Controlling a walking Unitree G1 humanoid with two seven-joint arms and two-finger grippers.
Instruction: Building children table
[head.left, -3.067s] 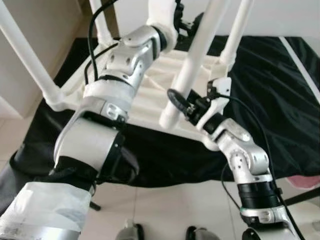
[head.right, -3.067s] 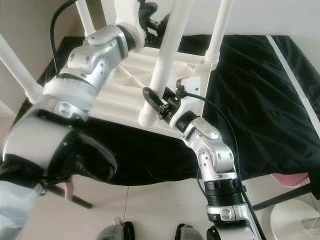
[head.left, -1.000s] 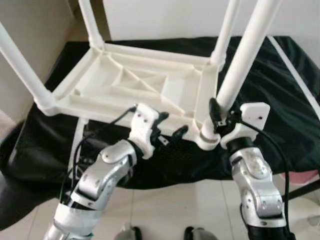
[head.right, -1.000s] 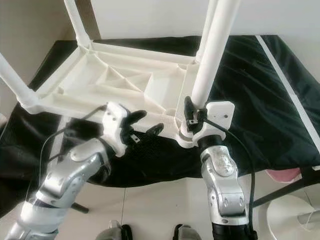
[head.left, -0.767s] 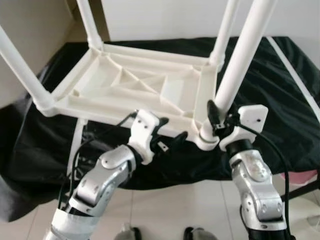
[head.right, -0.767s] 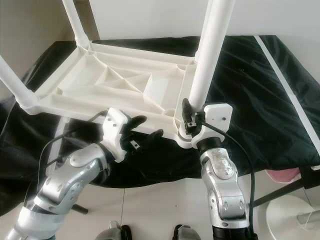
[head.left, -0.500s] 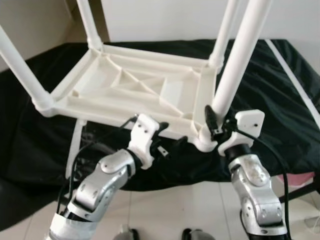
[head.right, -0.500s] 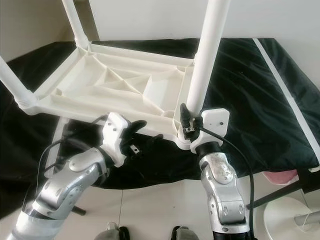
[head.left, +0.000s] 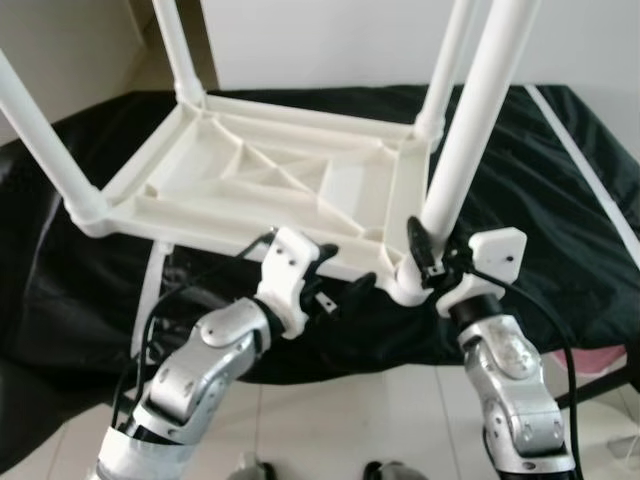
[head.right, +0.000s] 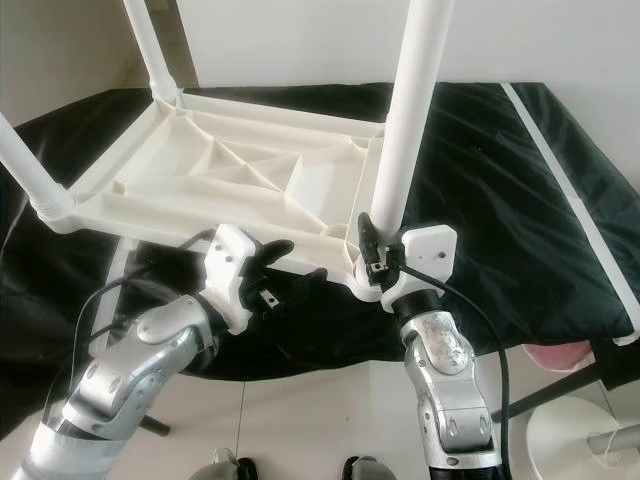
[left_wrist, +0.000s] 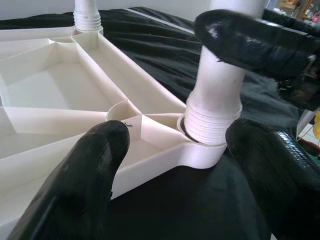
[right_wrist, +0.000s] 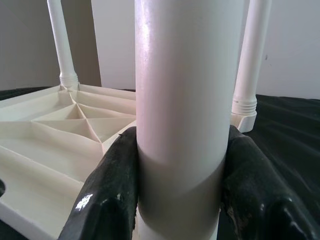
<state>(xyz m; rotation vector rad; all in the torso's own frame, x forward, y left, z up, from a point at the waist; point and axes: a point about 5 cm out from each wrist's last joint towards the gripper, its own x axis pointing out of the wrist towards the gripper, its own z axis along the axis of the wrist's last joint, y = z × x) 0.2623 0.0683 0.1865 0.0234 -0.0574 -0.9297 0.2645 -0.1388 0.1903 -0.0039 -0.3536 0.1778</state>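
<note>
A white plastic table top (head.left: 270, 185) lies upside down on a black cloth, with its legs pointing up. The near right leg (head.left: 470, 130) stands in its corner socket (left_wrist: 200, 150). My right gripper (head.left: 430, 246) is shut on this leg (right_wrist: 185, 100) just above the socket, one finger (right_wrist: 110, 195) on each side. My left gripper (head.left: 345, 268) is open at the table's front edge, beside that same corner. Its fingers (left_wrist: 75, 185) point toward the socket without touching the leg.
Three more legs stand up at the near left (head.left: 45, 130), far left (head.left: 175, 50) and far right (head.left: 450, 60) corners. The black cloth (head.left: 560, 200) spreads widely to the right. Pale floor tiles (head.right: 320, 400) lie below, with a pink object (head.right: 565, 355) at the lower right.
The leg, earlier held tilted with its end loose, now stands upright in the near right socket. My left arm came down from above the table to its front edge.
</note>
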